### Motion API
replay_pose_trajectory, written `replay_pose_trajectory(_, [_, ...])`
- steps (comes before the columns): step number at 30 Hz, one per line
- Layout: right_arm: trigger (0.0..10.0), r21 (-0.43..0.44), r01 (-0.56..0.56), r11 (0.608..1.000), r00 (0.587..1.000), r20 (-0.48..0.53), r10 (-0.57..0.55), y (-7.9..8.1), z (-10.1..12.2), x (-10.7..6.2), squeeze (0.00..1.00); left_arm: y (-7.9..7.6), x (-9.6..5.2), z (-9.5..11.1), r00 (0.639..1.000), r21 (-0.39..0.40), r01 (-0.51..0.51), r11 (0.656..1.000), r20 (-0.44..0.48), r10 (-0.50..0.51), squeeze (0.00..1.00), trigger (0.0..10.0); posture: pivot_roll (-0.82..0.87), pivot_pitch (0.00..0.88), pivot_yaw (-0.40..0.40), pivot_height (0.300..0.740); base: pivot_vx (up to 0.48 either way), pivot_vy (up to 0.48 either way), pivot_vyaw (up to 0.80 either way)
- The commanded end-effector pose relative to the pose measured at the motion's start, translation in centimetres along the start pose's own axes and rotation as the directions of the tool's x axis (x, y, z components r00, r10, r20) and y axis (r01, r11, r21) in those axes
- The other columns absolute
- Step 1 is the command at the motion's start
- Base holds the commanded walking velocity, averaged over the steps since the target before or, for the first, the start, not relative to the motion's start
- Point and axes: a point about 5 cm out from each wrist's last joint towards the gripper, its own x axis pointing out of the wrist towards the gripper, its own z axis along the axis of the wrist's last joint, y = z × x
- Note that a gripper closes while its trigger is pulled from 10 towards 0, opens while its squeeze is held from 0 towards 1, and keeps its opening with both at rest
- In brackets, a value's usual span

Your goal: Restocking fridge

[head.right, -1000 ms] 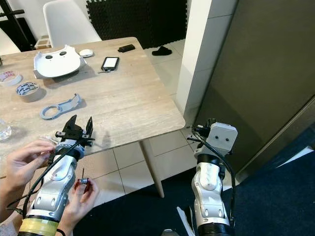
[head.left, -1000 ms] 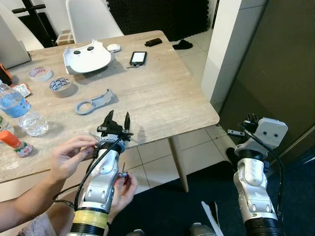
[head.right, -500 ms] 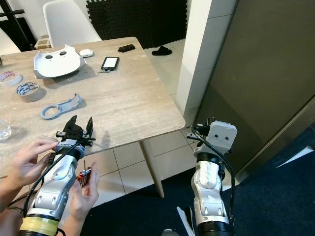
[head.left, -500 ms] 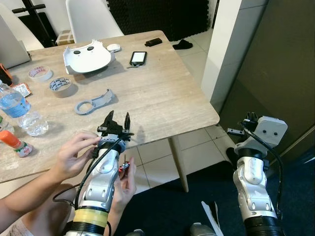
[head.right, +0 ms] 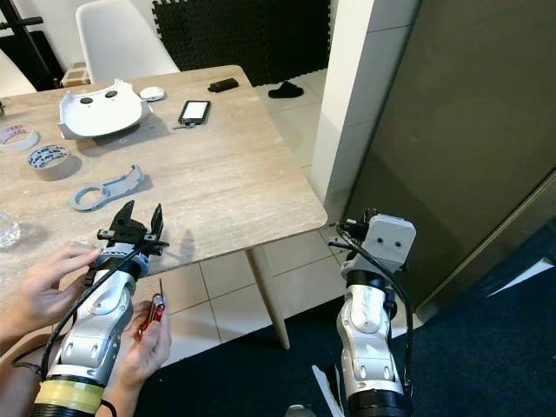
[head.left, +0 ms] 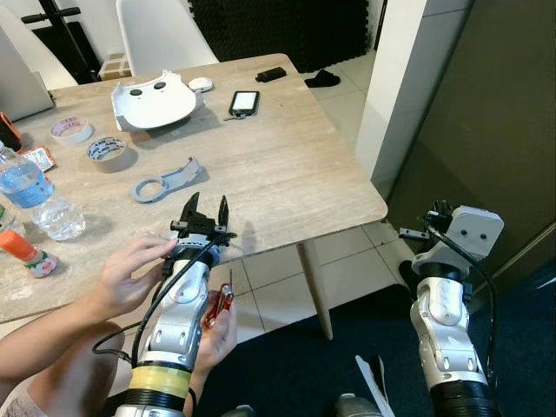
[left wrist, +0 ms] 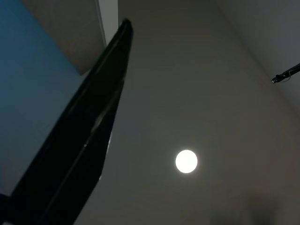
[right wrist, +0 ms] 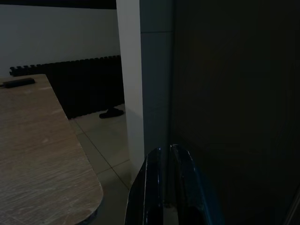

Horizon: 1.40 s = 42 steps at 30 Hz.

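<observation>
The tall dark fridge door (head.left: 491, 113) fills the right side. A clear water bottle (head.left: 30, 193) lies at the table's left edge, beside a small orange-capped bottle (head.left: 22, 249). My left gripper (head.left: 208, 201) points forward at the table's front edge, open and empty. A person's hands (head.left: 130, 274) grip that arm's wrist, and one holds a red folding tool (head.left: 219, 304) against the forearm. My right gripper (right wrist: 165, 152) hangs low near the fridge door with its fingers (right wrist: 151, 173) pressed almost together, holding nothing.
On the wooden table (head.left: 287, 165) lie two tape rolls (head.left: 107, 149), a grey bracket (head.left: 165, 181), a white shell cover (head.left: 155, 100) and a phone (head.left: 244, 102). A white chair (head.left: 161, 30) stands behind. A white pillar (head.left: 400, 78) separates table and fridge.
The person's lower hand has brought the red tool up along my left forearm. Both arms have stayed almost still.
</observation>
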Motion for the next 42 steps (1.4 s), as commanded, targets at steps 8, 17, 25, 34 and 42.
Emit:
replay_pose_trajectory(8, [10.0,0.000,0.008,1.000,1.000,-0.014,-0.008,-0.31,-0.28,0.08,0.00,0.54,-0.12,-0.38,1.000,0.023,-0.014,1.000,-0.012,0.015,0.00,10.0,-0.03,0.111,0.007,0.740,0.000,0.000,0.00])
replay_pose_trajectory(17, [10.0,0.002,0.008,1.000,1.000,-0.016,-0.008,-0.24,-0.29,0.15,0.00,0.71,-0.06,-0.35,1.000,0.025,-0.020,0.999,-0.013,0.020,0.00,10.0,-0.03,0.111,0.002,0.740,0.000,0.000,0.00])
replay_pose_trajectory(25, [10.0,0.000,0.011,1.000,1.000,-0.016,-0.011,-0.36,-0.36,0.13,0.00,0.67,0.09,-0.22,1.000,0.031,-0.021,0.999,-0.005,0.021,0.00,10.0,-0.03,0.107,0.001,0.740,0.000,0.000,0.00])
replay_pose_trajectory(34, [10.0,0.003,0.013,1.000,1.000,-0.014,-0.013,-0.38,-0.22,0.16,0.00,1.26,0.18,-0.18,0.999,0.035,-0.041,0.999,-0.006,0.041,0.00,10.0,-0.03,0.120,-0.004,0.740,0.000,0.000,0.00])
replay_pose_trajectory(42, [10.0,-0.001,0.010,1.000,1.000,-0.014,-0.010,-0.45,-0.20,0.20,0.00,1.11,0.05,-0.21,0.999,0.031,-0.043,0.999,-0.008,0.043,0.00,10.0,-0.02,0.125,-0.013,0.740,0.000,0.000,0.00])
